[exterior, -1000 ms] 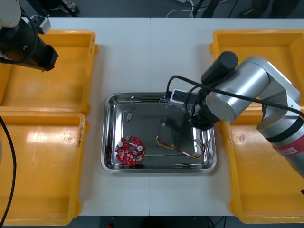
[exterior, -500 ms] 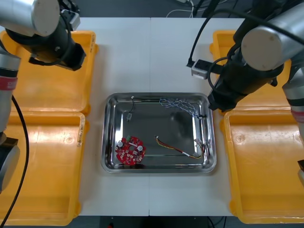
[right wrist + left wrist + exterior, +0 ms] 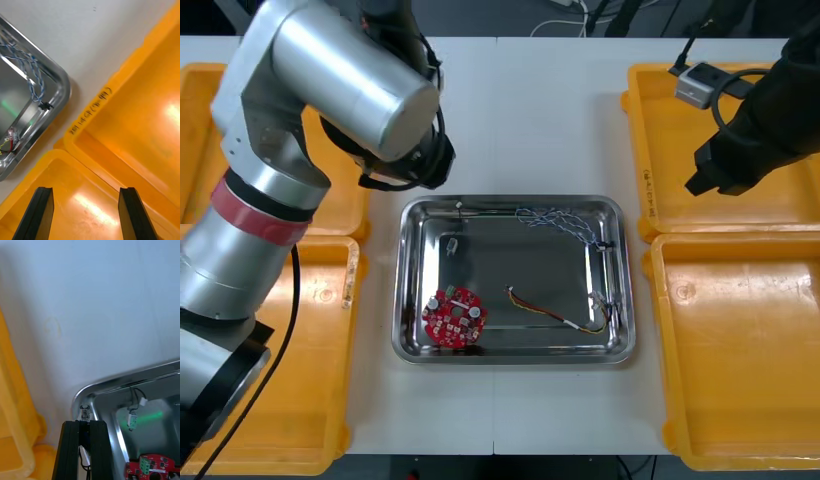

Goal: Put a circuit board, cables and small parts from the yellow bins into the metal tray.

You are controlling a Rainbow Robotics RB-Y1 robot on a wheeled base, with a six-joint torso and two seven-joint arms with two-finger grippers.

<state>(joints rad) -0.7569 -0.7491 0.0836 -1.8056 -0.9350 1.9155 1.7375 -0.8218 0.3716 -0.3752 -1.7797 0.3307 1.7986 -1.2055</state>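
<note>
- My left gripper (image 3: 84, 423) hangs over the far-left corner of the metal tray (image 3: 510, 357). Its jaws are pinched nearly together on a thin black cable whose clear connector pokes out past the tips.
- I judge that cable to be light and limp, its connector hard and smooth. The grip on it looks thin, so it could slip, and its connector could bounce on the shiny tray floor. I would let it go low, inside the rim.
- My right gripper (image 3: 84, 191) has its jaws spread wide with nothing between them. It sits above the seam where the 2 right-hand yellow bins (image 3: 142, 112) meet, just beside the tray's corner.
- Already in the tray are 1 round red circuit board (image 3: 454, 317), a red and yellow cable (image 3: 560, 312), a twisted blue and white cable (image 3: 565, 222) and a black cable (image 3: 452, 235) with a pale connector.
- The cables are limp and would sag if lifted, so their connectors are the best place to grip. The board is stiff but studded with components, so I would take it by its edge.
- The left wrist view gives me the pinch, the held cable and the corner beneath it. The front view gives me the whole tray layout and both arms' positions. The right wrist view gives me the open jaws and the bin seam.
</note>
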